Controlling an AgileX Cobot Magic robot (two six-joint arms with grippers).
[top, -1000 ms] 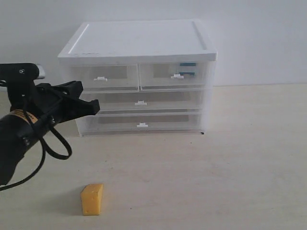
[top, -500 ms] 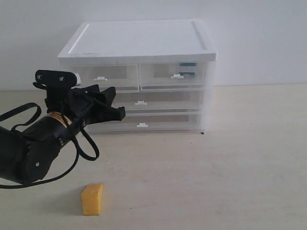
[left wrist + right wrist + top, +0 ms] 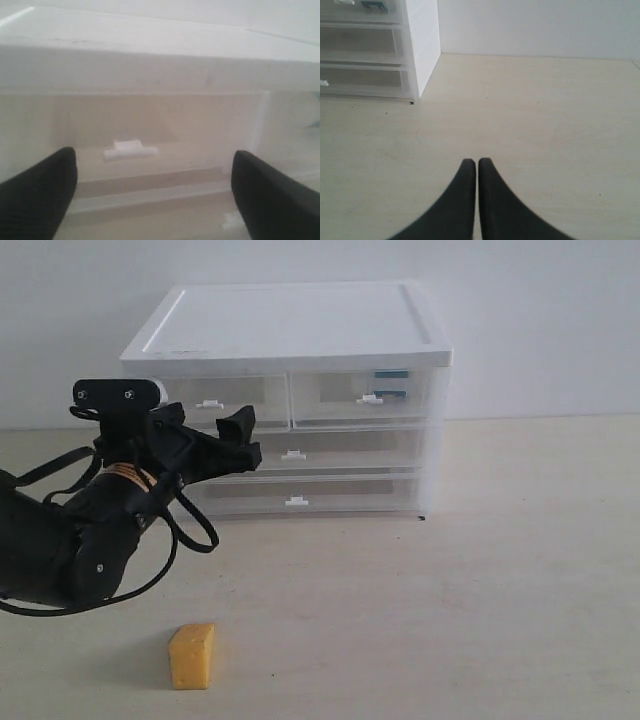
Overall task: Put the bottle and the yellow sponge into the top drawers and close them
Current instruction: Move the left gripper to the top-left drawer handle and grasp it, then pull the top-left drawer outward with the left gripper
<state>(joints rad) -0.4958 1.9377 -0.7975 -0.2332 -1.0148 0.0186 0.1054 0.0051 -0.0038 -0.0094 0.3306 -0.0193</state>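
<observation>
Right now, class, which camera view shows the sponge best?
The exterior view: the sponge stands whole and uncovered on the table. The left wrist view shows the cabinet front, the right wrist view only table and a cabinet corner; neither shows the sponge.

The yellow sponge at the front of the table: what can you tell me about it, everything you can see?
The sponge is a small orange-yellow block of what looks like foam, slightly wedge-shaped. It stands upright on the pale table, with a faint shadow to its left in the exterior view. Only the table touches it. It sits well in front of the cabinet and apart from the left gripper, which is up close to the cabinet. Only the exterior view shows it.
</observation>
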